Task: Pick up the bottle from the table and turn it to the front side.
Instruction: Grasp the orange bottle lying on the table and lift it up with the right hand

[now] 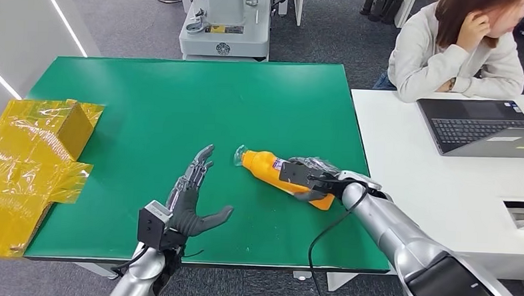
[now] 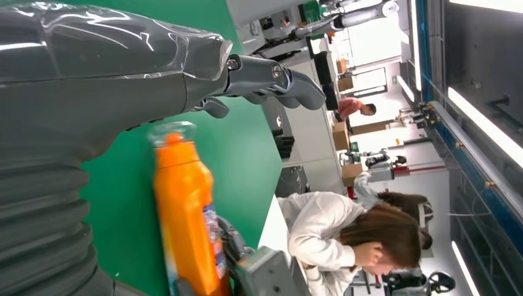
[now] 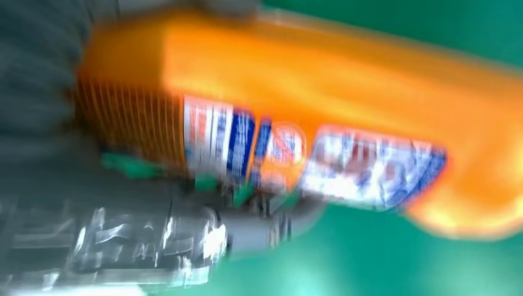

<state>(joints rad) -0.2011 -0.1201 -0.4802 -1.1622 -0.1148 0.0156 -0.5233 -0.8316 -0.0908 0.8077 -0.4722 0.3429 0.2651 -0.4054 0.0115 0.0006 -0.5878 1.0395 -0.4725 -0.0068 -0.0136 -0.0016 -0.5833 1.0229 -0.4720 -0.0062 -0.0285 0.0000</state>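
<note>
Right hand (image 1: 309, 179): wrapped around the base half of the bottle (image 1: 272, 170), fingers over its top side; the right wrist view is blurred but shows the label side of the bottle (image 3: 321, 117) close against the hand.
Left hand (image 1: 191, 201): holds nothing, fingers straight and spread, thumb out toward the bottle; it sits just beside the bottle's cap end, not touching it. From the left wrist, the thumb (image 2: 271, 77) reaches out above the green surface.
Bottle: orange with a clear cap, lying tilted near the front right part of the desk (image 1: 181, 98), cap pointing toward the left hand, label partly covered by the right hand. I cannot tell whether it rests on the desk or is lifted just off it. The left wrist view shows the bottle (image 2: 188, 216) with its label along one edge.
Desk: green top.
Yellow wrap (image 1: 29, 158): crinkled film over a box at the desk's left edge, well apart from the bottle.
Person (image 1: 457, 50): seated beyond the white desk (image 1: 444, 189) to the right of the bottle, at a laptop (image 1: 480, 127).
</note>
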